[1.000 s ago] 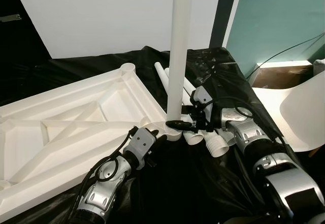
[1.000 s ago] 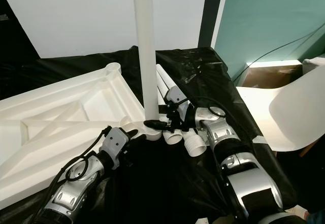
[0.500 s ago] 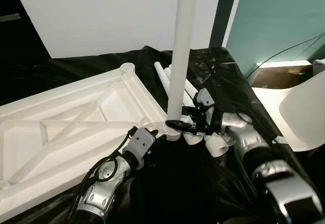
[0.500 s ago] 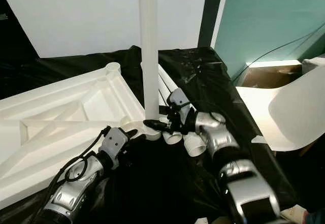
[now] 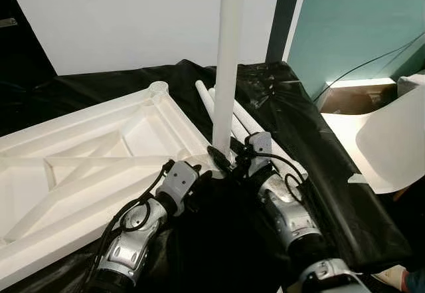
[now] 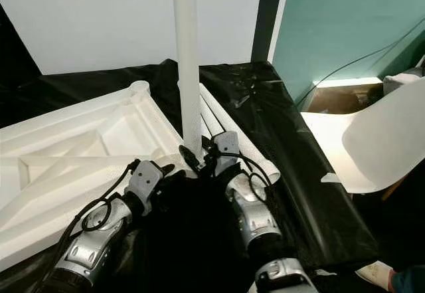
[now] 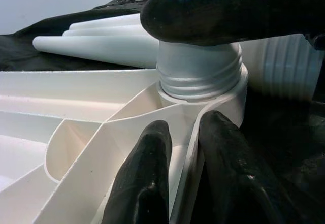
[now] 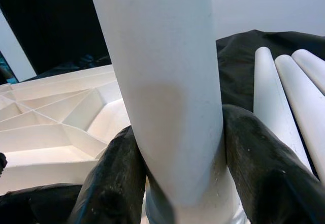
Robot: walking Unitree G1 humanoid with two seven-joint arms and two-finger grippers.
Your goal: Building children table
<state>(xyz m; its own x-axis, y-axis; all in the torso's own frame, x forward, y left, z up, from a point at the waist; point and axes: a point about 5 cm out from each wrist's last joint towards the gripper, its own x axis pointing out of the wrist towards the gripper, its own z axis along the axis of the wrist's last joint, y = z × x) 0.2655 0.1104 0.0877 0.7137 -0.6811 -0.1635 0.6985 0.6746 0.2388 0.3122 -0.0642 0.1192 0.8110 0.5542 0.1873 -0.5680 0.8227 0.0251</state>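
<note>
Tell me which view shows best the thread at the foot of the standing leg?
The left wrist view: the thread sits close up above the socket. In the right wrist view the right pincer covers it; the eye views show it too small.

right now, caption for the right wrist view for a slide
Right gripper clamps the upright leg at its base, tabletop on one side, spare legs on the other.

The right pincer (image 8: 177, 183) is clamping an upright white leg (image 8: 162, 82) low on its shaft, one black finger (image 8: 109, 183) pressing each side. Beyond the leg, the ribbed underside of the white tabletop (image 8: 56, 117) is lying flat. Beside it, three loose white legs (image 8: 289, 107) are lying side by side on a black sheet (image 8: 238, 49).
</note>
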